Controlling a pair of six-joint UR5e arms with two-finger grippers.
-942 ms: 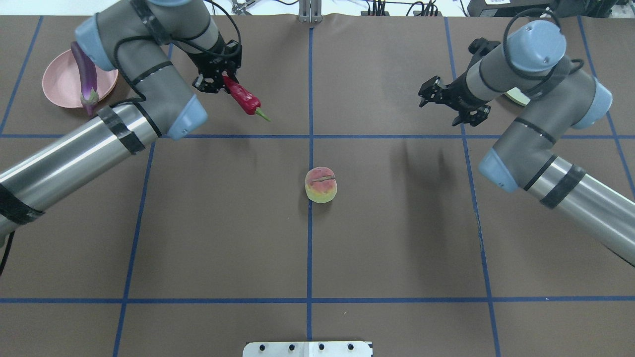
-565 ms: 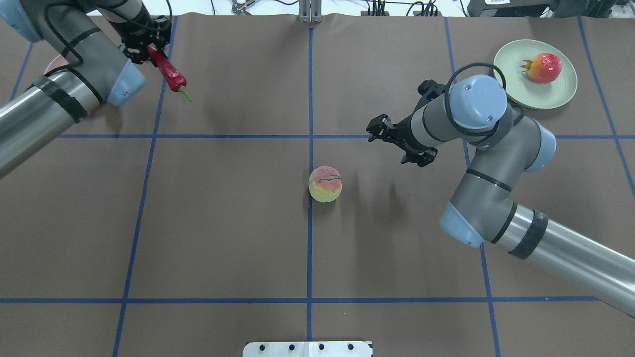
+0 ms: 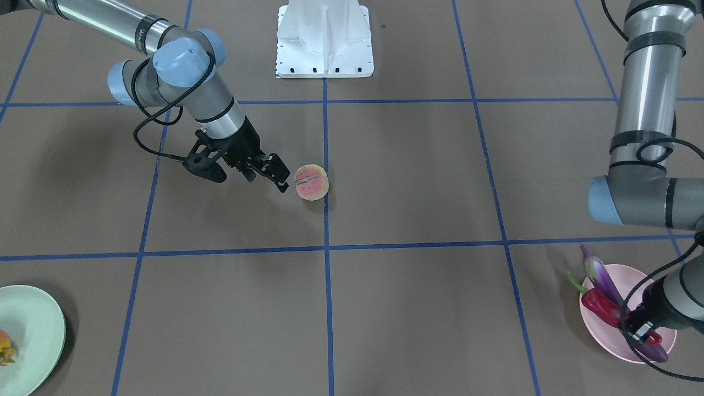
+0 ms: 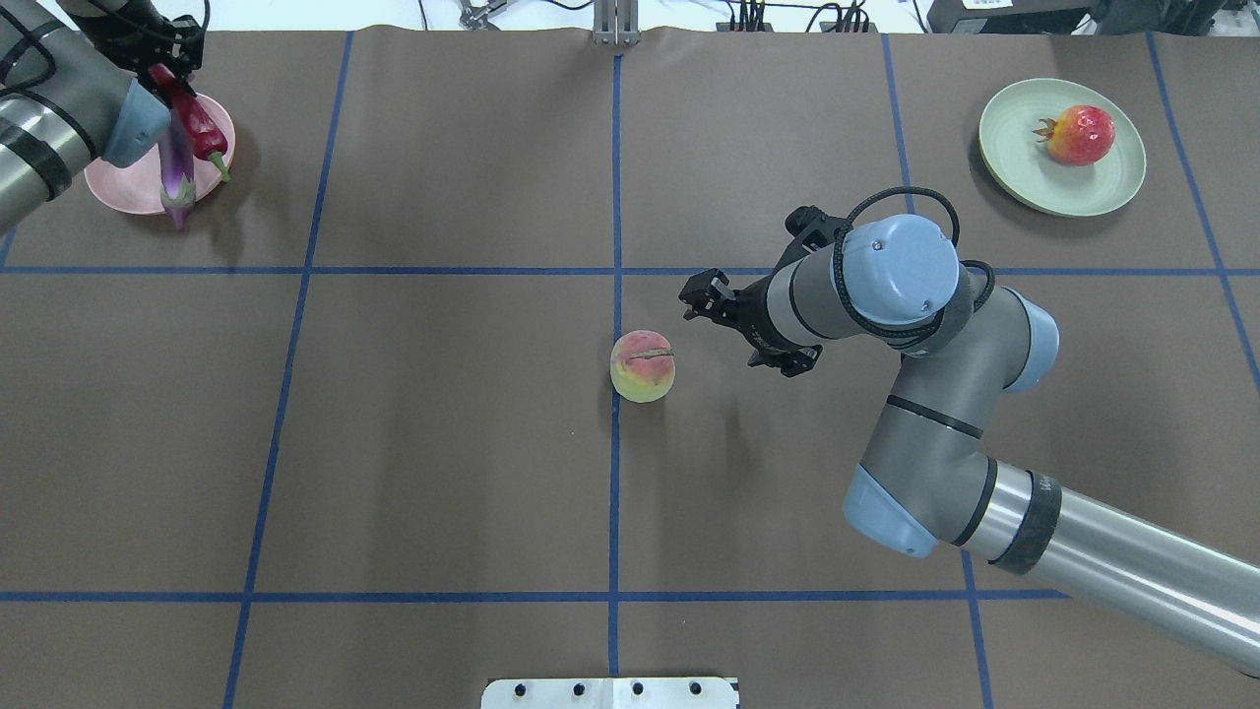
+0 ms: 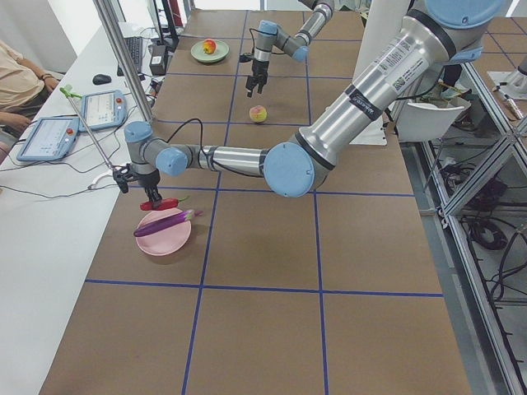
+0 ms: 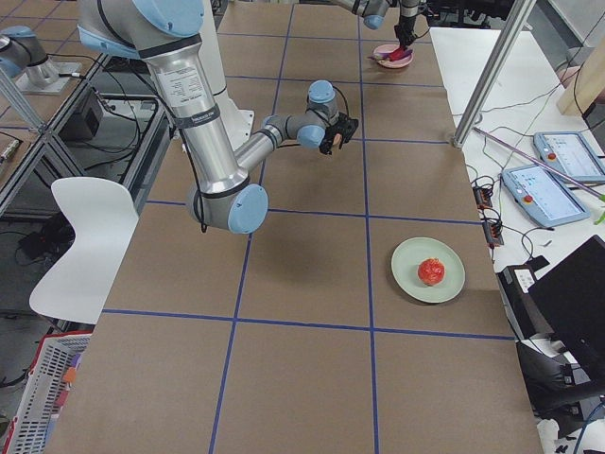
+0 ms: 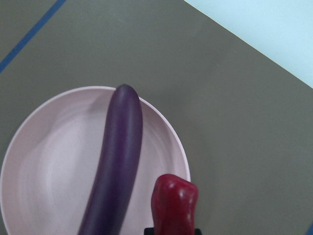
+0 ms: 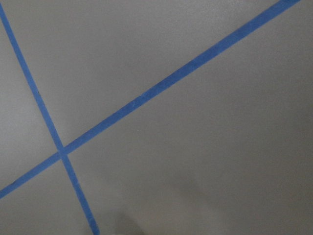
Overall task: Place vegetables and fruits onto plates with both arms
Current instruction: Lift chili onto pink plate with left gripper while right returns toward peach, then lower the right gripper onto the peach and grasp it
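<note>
My left gripper (image 4: 165,77) is opening to let go of the red chili pepper (image 4: 200,130) over the pale pink plate (image 4: 118,187), beside the purple eggplant (image 4: 177,162) that lies across that plate. The left wrist view shows the chili (image 7: 176,203) right of the eggplant (image 7: 115,166) above the plate (image 7: 44,161). The peach (image 4: 642,365) sits on the table at the centre. My right gripper (image 4: 740,328) is open and empty, just right of the peach, a little apart from it. The pomegranate-like fruit (image 4: 1080,135) rests on the mint green plate (image 4: 1024,177).
The table is brown with blue tape lines (image 4: 615,197). The white robot base (image 3: 324,38) stands at the near middle edge. The right wrist view shows only table and tape (image 8: 146,98). An operator and tablets are off the table's far side (image 5: 49,132).
My left arm has carried the chili leftward from mid-table to over the pink plate. My right arm has swung from beside the green plate down to the peach's right side.
</note>
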